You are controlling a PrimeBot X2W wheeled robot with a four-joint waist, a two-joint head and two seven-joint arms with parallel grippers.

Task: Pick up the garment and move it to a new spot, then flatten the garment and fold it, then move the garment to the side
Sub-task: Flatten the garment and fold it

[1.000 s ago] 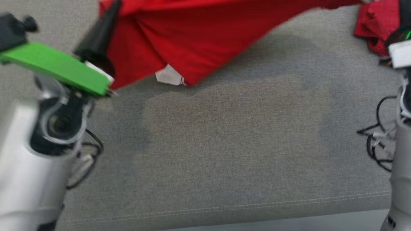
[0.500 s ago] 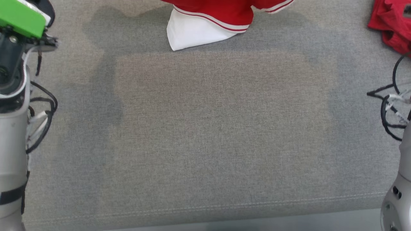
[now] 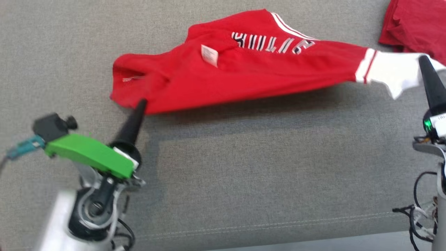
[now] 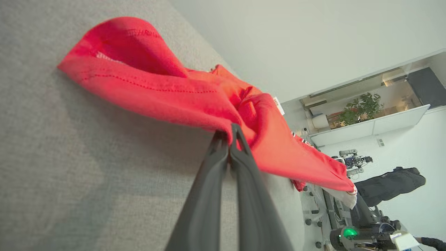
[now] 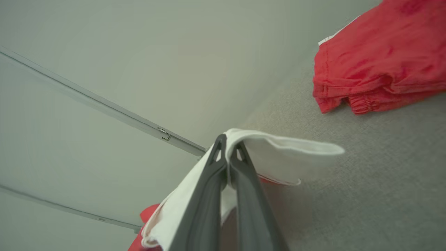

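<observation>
Crumpled red clothes [image 3: 414, 24] lie on grey upholstery [image 3: 244, 167].

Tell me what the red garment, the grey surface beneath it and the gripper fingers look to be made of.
Red garment: soft knit fabric, probably cotton jersey, matte; it drapes, with stitched hems. Grey surface: woven upholstery cloth, matte; visible weave and a seam. Gripper fingers: dark, smooth, likely moulded plastic; faint sheen.

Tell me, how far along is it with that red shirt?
Done: the pickup. In hand: left hand pinches an edge of the red garment and right hand its white sleeve, stretching it over the grey surface. Left: laying it flat, folding, moving it aside.
</observation>
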